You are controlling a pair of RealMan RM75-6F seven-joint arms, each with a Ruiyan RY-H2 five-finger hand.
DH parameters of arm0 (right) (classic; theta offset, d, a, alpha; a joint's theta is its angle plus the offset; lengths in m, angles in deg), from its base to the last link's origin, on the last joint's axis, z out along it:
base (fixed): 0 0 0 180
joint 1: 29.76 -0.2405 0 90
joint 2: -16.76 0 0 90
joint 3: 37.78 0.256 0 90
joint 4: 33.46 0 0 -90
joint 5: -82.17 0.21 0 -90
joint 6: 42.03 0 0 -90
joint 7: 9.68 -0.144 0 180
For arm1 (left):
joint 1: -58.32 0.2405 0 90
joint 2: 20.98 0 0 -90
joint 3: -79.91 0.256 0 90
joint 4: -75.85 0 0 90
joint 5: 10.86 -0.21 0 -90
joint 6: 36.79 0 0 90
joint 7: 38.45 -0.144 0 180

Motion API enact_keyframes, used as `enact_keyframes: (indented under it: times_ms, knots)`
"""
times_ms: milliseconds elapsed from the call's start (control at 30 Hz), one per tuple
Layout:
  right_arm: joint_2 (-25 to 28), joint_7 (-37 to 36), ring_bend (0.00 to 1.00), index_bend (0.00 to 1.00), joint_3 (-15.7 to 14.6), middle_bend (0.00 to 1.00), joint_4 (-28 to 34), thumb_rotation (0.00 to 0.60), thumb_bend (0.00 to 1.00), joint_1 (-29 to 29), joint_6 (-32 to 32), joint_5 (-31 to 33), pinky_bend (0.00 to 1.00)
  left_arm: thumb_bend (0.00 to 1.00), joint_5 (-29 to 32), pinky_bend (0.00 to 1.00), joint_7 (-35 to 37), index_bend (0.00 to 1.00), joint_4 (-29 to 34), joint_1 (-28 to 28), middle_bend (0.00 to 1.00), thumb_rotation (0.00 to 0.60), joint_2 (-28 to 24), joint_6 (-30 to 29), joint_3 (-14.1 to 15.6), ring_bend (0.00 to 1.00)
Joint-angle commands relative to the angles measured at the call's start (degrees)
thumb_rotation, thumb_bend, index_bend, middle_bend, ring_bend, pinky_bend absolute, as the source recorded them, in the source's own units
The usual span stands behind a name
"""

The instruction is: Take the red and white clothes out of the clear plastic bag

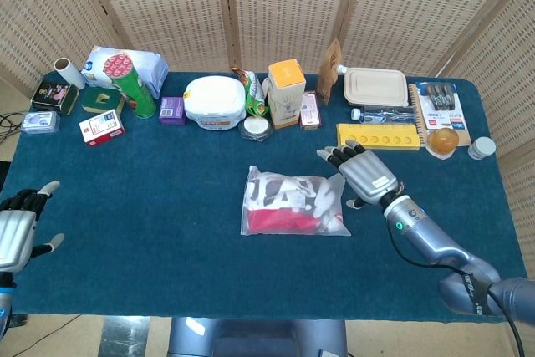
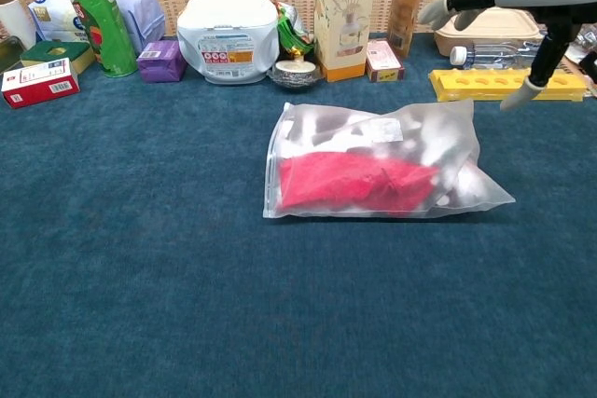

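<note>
The clear plastic bag (image 1: 294,203) lies flat, red and white clothes (image 2: 359,180) inside; right hand (image 1: 365,173) spread wide, empty, just right.

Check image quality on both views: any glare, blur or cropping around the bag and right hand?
Head view: even lighting, all sharp; the clear plastic bag shows faint sheen but the red and white clothes read through it; the right hand is fully in frame. Chest view: bag frosted with soft glare on its top, the right hand cropped at the upper right edge, faint shadow under the bag.
</note>
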Motion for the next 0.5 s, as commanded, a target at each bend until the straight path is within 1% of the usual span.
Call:
enact_keyframes:
  times_ms: [33,167,400,500]
  knots:
    - [1.7,2.9,0.13,0.00,-0.4,0.05,3.9,0.600,0.12,-0.1,-2.6,4.0,0.07,0.16,0.1,0.32,0.1,0.16,0.0,-0.2,0.33,0.587,0.0,0.2,-0.2,0.24]
    - [1.1,7.1,0.10,0.00,-0.8,0.03,7.5,0.600,0.12,-1.4,-4.1,10.3,0.08,0.16,0.3,0.32,0.3,0.16,-0.2,-0.6,0.33,0.583,-0.3,0.5,-0.6,0.24]
    - [-2.5,13.7,0.10,0.00,-1.6,0.02,9.6,0.600,0.12,-3.5,-2.3,18.2,0.11,0.16,0.6,0.32,1.2,0.16,-0.8,-0.8,0.33,0.579,-0.4,0.9,-0.6,0.24]
    - [-4.8,17.0,0.10,0.00,-2.1,0.02,10.6,0.600,0.11,-4.7,-0.5,22.5,0.12,0.16,0.9,0.32,1.7,0.16,-1.2,-0.8,0.33,0.578,-0.4,1.1,-0.6,0.24]
